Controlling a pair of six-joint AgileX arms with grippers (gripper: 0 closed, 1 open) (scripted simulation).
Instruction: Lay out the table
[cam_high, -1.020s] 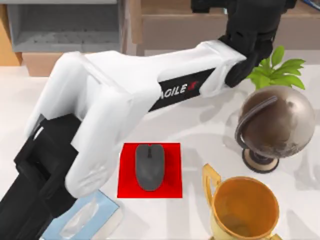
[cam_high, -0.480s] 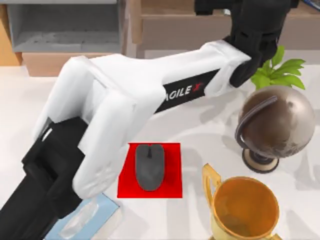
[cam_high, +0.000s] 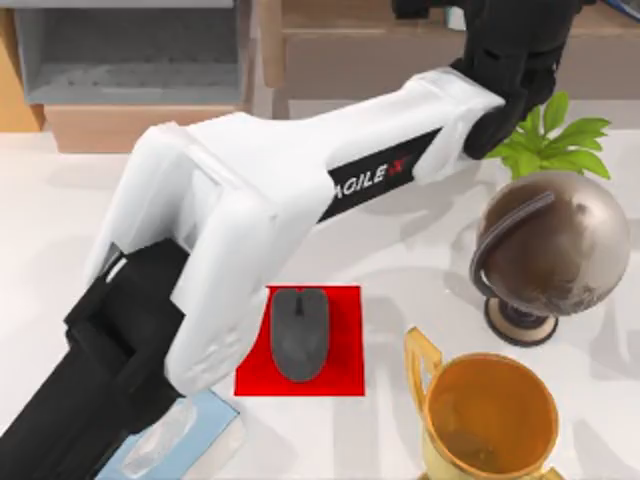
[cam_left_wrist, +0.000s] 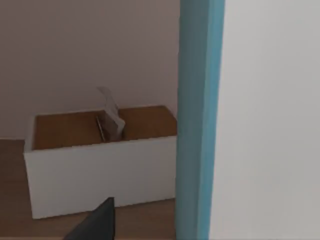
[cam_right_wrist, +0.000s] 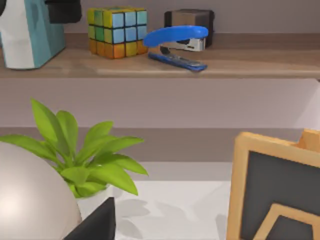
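Observation:
The white table (cam_high: 420, 250) carries a red mat (cam_high: 345, 375) with a black mouse (cam_high: 300, 333) on it. My left arm stretches from the lower left across the table to the wooden shelf at the back right. Its gripper (cam_high: 440, 10) is inside the shelf. In the right wrist view that left gripper (cam_right_wrist: 62, 10) is at the top of a white and teal object (cam_right_wrist: 30, 35) standing on the shelf board. The same object (cam_left_wrist: 200, 120) is very close in the left wrist view. My right gripper (cam_right_wrist: 95, 225) hangs low over the table's right side.
A bronze globe (cam_high: 550, 250), a gold trophy (cam_high: 490, 415), a green plant (cam_high: 555, 140) and a blue tissue pack (cam_high: 175, 440) stand on the table. The shelf board holds a colour cube (cam_right_wrist: 116, 31) and a blue stapler (cam_right_wrist: 177, 44). A wood-framed blackboard (cam_right_wrist: 277, 195) stands nearby.
My left arm has shifted a little to the right and farther back toward the shelf. The things on the table have not moved.

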